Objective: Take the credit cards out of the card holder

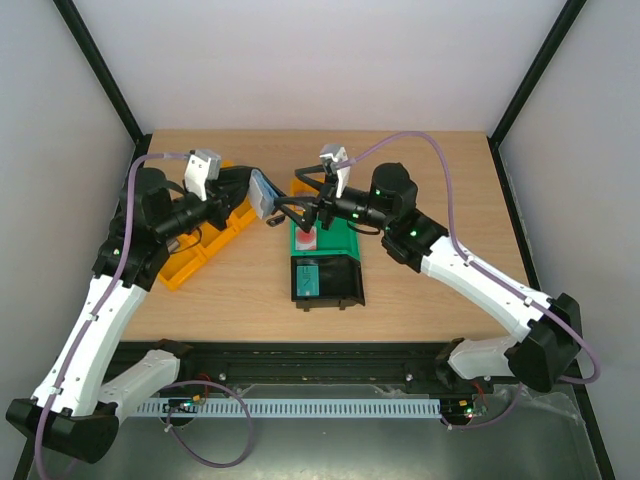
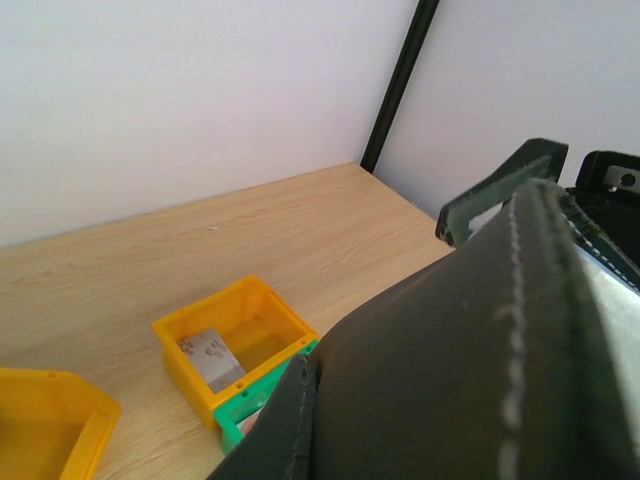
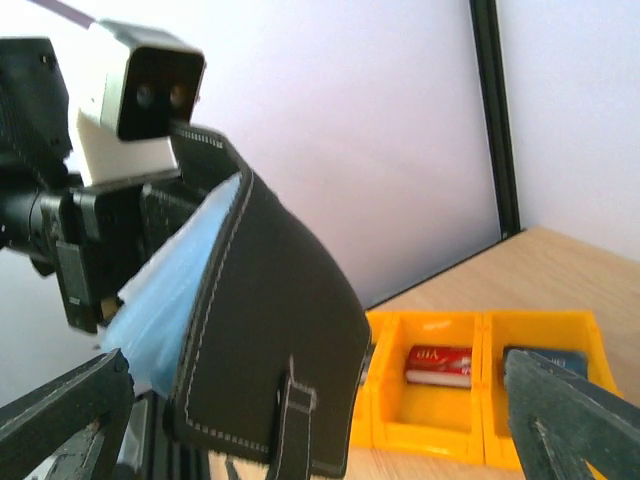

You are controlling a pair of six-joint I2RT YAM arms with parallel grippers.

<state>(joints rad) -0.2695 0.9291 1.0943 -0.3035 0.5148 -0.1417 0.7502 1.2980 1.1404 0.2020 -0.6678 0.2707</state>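
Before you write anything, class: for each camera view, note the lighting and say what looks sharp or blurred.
Top view: even light, no glare, wallet small but sharp. Left wrist view: the wallet looms close and slightly soft; the yellow bin behind is crisp. Right wrist view: wallet dark against a bright wall, fingers of the right gripper blurred at the bottom corners.

Wallet: black, pale stitching, blue-grey lining. Yellow bin with a red card. Green bin; black bin. Surface: light wood-grain.
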